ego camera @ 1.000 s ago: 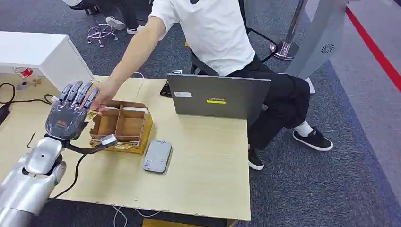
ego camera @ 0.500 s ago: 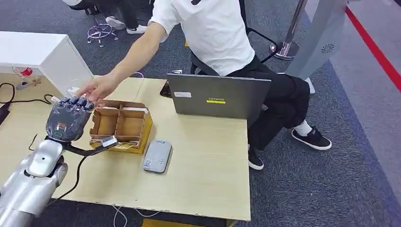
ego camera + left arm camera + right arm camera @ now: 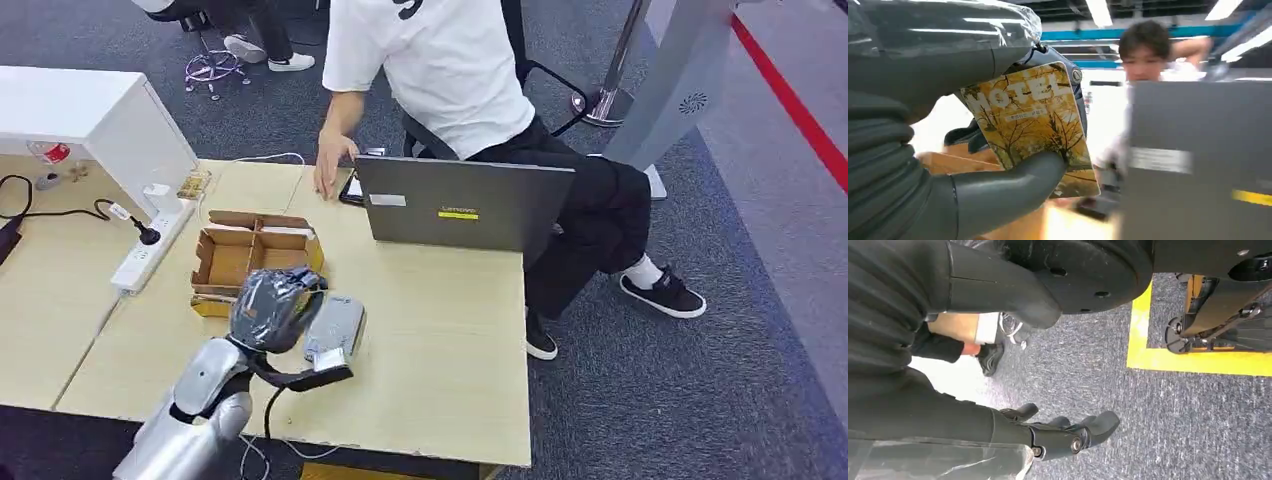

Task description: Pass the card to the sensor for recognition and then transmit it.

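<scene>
My left hand point(image 3: 272, 308), wrapped in clear plastic, hovers at the near left edge of the grey sensor point(image 3: 340, 322) on the table. In the left wrist view its thumb point(image 3: 1013, 187) and fingers pinch a yellow hotel card point(image 3: 1033, 125) printed with autumn trees, held upright facing the camera. My right hand point(image 3: 1068, 432) hangs over grey carpet, fingers apart and holding nothing.
A divided cardboard box point(image 3: 250, 258) sits just behind my left hand. A grey laptop point(image 3: 460, 205) stands at the table's far side, with a seated person behind it whose hand point(image 3: 330, 170) rests beside it. A power strip point(image 3: 145, 250) and white cabinet point(image 3: 90, 115) lie left.
My left hand took the card from the person beyond the box and swung right and nearer, to the sensor. The person's hand drew back to the laptop.
</scene>
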Controlling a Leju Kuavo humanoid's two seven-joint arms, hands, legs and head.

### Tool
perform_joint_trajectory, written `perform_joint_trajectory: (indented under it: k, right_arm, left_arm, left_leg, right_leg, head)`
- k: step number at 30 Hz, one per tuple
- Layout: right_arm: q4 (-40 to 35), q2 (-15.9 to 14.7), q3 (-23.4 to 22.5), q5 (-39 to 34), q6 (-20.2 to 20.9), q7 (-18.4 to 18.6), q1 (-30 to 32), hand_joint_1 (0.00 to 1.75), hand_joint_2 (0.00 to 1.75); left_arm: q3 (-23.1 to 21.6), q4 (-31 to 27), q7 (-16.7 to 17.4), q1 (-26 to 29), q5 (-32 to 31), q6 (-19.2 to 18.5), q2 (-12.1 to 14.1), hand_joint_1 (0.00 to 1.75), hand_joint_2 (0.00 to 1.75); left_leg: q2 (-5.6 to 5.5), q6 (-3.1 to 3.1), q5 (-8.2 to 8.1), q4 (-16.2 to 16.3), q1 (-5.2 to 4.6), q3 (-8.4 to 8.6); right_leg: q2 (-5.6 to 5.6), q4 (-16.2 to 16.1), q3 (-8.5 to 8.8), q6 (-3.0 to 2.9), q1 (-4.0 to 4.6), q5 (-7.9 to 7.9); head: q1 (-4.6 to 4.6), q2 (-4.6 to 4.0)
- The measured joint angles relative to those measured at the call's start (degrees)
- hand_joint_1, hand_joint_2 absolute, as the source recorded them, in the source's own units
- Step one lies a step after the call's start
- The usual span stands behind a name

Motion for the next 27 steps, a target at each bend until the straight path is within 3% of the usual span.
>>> perform_joint_trajectory:
  k: [11, 18, 27]
  right_arm:
    - [0.0, 0.0, -0.5, 0.5, 0.1, -0.5, 0.0, 0.0, 1.75]
    - [0.0, 0.0, -0.5, 1.9, 0.1, 0.9, -0.1, 0.0, 1.75]
    - [0.0, 0.0, -0.8, 2.5, 0.2, 1.4, 0.0, 0.0, 1.75]
  left_arm:
    - [-3.8, 0.4, 0.3, 0.0, -0.6, -0.5, -4.0, 1.75, 1.75]
    - [-7.2, 11.8, 5.5, -2.2, -6.9, 0.2, -7.4, 1.75, 1.75]
    - [-7.6, 20.3, 7.7, -3.5, -8.6, 0.1, -7.6, 1.75, 1.75]
  left_leg:
    - [0.0, -0.02, 0.02, 0.0, 0.06, 0.03]
    - [0.03, -0.01, 0.01, 0.0, 0.02, 0.02]
    - [0.01, -0.02, 0.01, 0.0, 0.04, 0.02]
  right_leg:
    - [-0.01, 0.1, -0.03, -0.02, 0.07, -0.01]
    - [0.01, 0.1, -0.01, -0.01, 0.06, 0.0]
    - [0.0, 0.1, -0.03, -0.02, 0.07, 0.0]
  head:
    - [-0.04, 0.0]
    - [0.0, 0.0]
    - [-0.02, 0.0]
